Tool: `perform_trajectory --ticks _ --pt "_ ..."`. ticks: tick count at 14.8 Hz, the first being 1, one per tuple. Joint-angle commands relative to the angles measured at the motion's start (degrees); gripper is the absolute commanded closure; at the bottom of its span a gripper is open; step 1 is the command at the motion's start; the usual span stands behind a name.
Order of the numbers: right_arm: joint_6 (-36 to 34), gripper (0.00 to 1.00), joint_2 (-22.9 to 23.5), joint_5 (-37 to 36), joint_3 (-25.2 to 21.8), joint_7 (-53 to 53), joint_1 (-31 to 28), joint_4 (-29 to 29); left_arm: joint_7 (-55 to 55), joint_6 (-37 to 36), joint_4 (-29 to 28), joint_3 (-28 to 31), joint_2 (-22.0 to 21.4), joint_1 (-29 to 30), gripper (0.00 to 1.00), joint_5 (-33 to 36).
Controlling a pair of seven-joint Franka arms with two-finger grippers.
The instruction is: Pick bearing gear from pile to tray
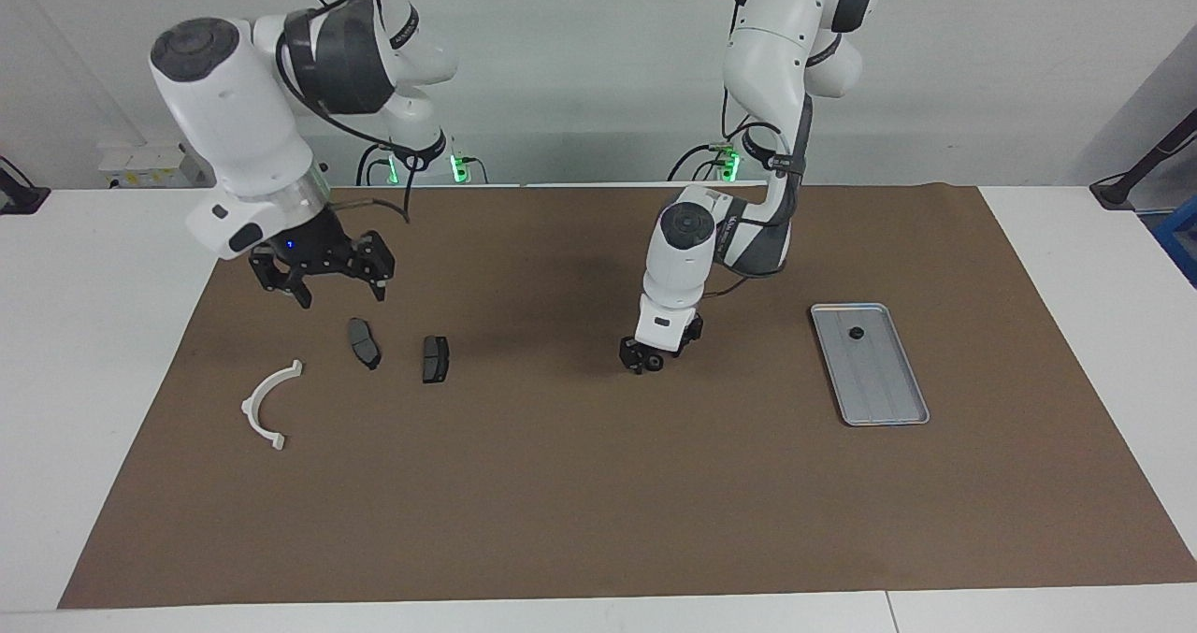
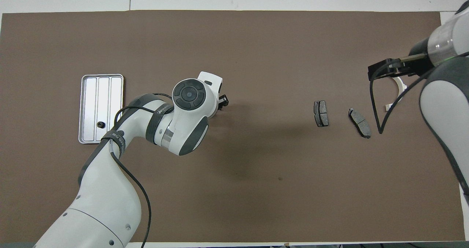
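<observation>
A small black gear point(image 1: 655, 362) is seen between the fingertips of the left gripper point(image 1: 647, 362), low on the brown mat near the table's middle; whether it is clamped cannot be told. Another gear point(image 1: 856, 333) lies in the tray point(image 1: 898, 415) toward the left arm's end. The right gripper point(image 1: 323, 282) hangs open high above the mat.

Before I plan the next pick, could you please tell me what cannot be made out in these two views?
- Anything under the left end effector: overhead view, its own wrist covers it; facing view, too small.
- White arc piece: overhead view, partly covered by the right end effector.
- Gear in the tray: both views, too small to show teeth.
</observation>
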Motion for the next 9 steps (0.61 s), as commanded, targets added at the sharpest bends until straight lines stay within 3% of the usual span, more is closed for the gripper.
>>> perform_trajectory --ticks 1,3,5,9 --pt "-3.07 0.00 -5.61 -0.36 -0.18 -1.85 -0.42 -2.47 -0.92 -5.13 4.80 0.57 2.17 -0.41 1.00 0.19" --pt "-6.23 0.00 -7.46 -0.53 -0.54 -1.85 -0.33 -1.76 -0.74 -7.85 6.48 0.66 2.09 0.46 1.00 0.27" --pt "-10.63 0.00 -7.65 -1.58 -0.54 -1.85 -0.33 -0.18 0.22 -12.59 6.31 1.18 -0.97 3.26 1.00 1.58" --pt "-11.35 0.00 -7.65 -1.50 -0.45 -1.85 -1.12 -0.53 21.87 -18.85 2.98 1.01 -7.93 15.11 1.00 1.94"
